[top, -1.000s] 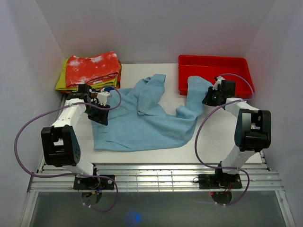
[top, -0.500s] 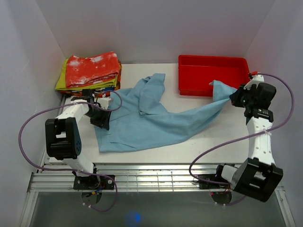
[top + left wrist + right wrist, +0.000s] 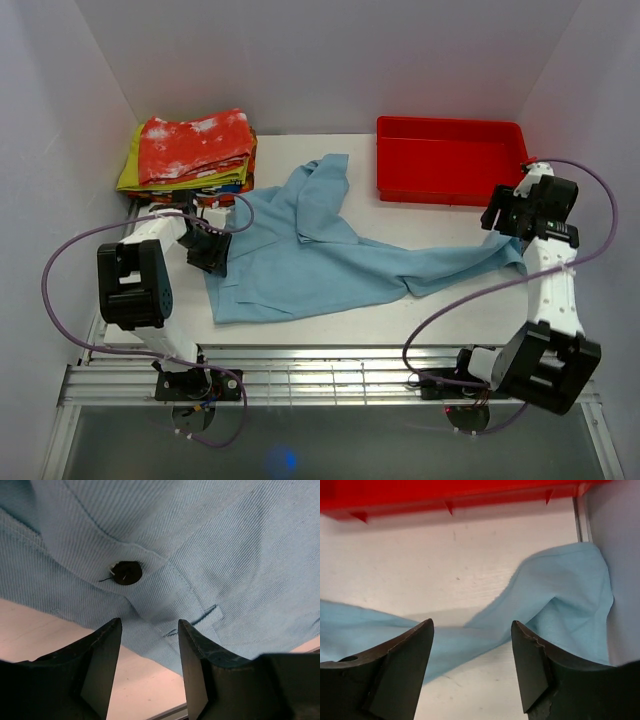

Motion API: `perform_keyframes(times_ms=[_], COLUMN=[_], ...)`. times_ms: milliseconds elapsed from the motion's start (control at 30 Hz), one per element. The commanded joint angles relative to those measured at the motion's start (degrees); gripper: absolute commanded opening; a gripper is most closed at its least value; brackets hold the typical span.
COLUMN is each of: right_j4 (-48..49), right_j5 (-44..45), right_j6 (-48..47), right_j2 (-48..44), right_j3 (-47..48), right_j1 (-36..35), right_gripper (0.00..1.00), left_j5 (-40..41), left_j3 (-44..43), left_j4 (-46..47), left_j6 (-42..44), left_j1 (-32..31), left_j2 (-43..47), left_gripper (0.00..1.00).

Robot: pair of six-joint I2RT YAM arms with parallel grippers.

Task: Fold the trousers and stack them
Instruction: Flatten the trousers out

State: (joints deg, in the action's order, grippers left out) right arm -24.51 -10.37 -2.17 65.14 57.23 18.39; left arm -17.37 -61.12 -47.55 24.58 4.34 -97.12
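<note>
The right gripper (image 3: 471,625) stands wide open with nothing between its jaws. Just beyond its tips, and off to its right, the cuff end of 1 trouser leg (image 3: 570,605) lies bunched on the table (image 3: 470,555); farther ahead runs the rim of the red tray (image 3: 445,492). The left gripper (image 3: 149,625) is also parted and holds nothing, poised over the waistband with the dark button (image 3: 126,572) just ahead of its fingertips.

From there the trousers (image 3: 310,255) spread between the 2 grippers, 1 leg stretched toward the right one, the other angled away toward the back. The folded clothes (image 3: 195,145) sit beyond the left gripper.

The step in hand looks like flattening the garment before the first fold. Next, each gripper probably needs to close on an edge beneath it, waistband and cuff, so 1 leg can be laid over the other.
</note>
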Motion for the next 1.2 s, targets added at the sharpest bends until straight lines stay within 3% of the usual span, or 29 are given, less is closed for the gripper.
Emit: perform_keyframes(times_ms=[0, 100, 233, 300, 367, 467, 533, 667, 833, 967, 1167], right_j4=[-7.95, -19.03, -24.69, -28.38, -32.07, -33.67, -33.50, -33.49, -33.85, -32.62, -32.18], right_j5=[0.88, -4.45, -8.44, -7.92, -6.86, -4.31, -2.56, 0.00, 0.00, 1.23, 0.27], right_j6=[-15.16, -26.79, -47.77, -54.05, -59.66, -62.59, -64.35, -67.52, -70.68, -72.00, -71.48], right_j2=[10.94, 18.60, 22.03, 23.35, 25.38, 27.66, 28.46, 29.42, 29.16, 29.51, 29.43], right_j3=[8.57, 14.90, 17.03, 18.08, 19.32, 20.37, 20.29, 19.41, 16.51, 13.26, 10.71], right_j1=[0.24, 3.30, 9.81, 11.74, 12.45, 13.42, 13.60, 14.65, 14.92, 14.92, 14.92], right_gripper=[0.69, 0.75, 0.99, 0.90, 0.90, 0.91, 0.93, 0.97, 1.00, 0.91, 0.82], left_j5=[-1.26, -2.58, -4.86, -4.96, -2.33, 2.49, 5.05, 9.71, 12.35, 11.66, 4.90], left_j3=[-1.02, 1.35, 5.04, 6.01, 7.41, 8.39, 8.65, 6.20, -3.36, -12.07, -20.60], left_j4=[-1.75, -3.86, -6.06, -5.71, -3.36, -0.98, -0.44, -1.05, -3.51, -4.12, -8.94], left_j6=[1.61, 3.54, 5.48, 5.92, 5.75, 5.92, 7.49, 13.99, 20.85, 22.18, 20.42], left_j1=[0.85, 1.20, 1.46, 1.46, 1.37, 1.72, 3.38, 9.53, 18.05, 21.32, 22.20], left_j2=[5.00, 7.38, 9.93, 9.59, 7.31, 1.79, -0.17, -1.32, -4.03, -6.76, -5.55], left_gripper=[0.60, 0.63, 0.64, 0.64, 0.62, 0.33, 0.00, 0.00, 0.00, 0.02, 0.41])
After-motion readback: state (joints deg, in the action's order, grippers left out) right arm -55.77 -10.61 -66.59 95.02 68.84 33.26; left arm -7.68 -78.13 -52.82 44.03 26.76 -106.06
